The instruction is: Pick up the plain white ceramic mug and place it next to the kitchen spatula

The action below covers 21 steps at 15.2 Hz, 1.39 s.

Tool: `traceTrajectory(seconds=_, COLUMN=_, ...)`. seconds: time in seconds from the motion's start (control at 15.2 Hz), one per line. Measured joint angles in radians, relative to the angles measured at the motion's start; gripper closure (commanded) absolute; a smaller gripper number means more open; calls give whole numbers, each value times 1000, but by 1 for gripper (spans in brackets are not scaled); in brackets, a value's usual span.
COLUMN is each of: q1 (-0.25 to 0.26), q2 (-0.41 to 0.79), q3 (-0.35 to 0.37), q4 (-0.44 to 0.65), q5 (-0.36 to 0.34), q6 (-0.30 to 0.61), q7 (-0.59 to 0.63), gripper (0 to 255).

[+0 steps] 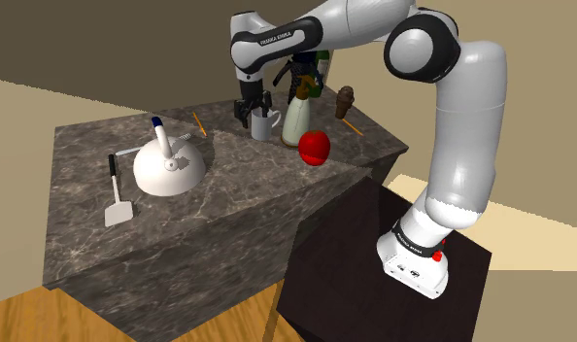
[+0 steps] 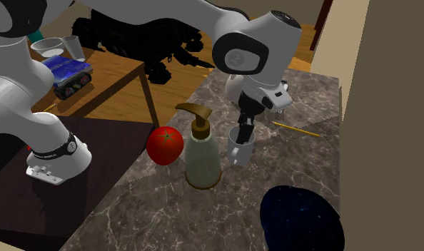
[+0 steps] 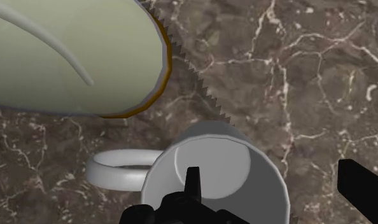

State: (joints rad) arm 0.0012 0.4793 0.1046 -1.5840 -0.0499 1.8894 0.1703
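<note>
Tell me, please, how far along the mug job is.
Done: the open gripper sits at the mug, one finger inside its rim, one outside. In hand: the grasp, not yet closed. Left: lifting it and setting it beside the spatula across the counter.

White arm [image 1: 461,146], dark joints [image 1: 414,49], black gripper [image 1: 254,109]

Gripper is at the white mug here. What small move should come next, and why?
Probably close the gripper now. Its open fingers straddle the wall of the mug, one inside the rim and one outside, and neither is clasping it. Lifting would likely follow.
</note>
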Motion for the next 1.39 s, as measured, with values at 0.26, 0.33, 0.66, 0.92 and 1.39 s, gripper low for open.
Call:
traceTrajectory(seconds=0.26, q1=0, q2=0, q3=0, q4=0, q5=0, q6=1, q7=0, gripper=255)
traceTrajectory(seconds=0.33, q1=0, q2=0, q3=0, q4=0, q5=0, q6=1, q7=0, gripper=255)
traceTrajectory(seconds=0.66, q1=0, q2=0, q3=0, q4=0, q5=0, q6=1, q7=0, gripper=255)
traceTrajectory(seconds=0.92, q1=0, q2=0, q3=0, q4=0, q5=0, q6=1, q7=0, gripper=255)
traceTrajectory(seconds=1.39, q1=-2, q2=-28, q3=1, q4=39, q5=3, q6=-67, q7=-4, gripper=255)
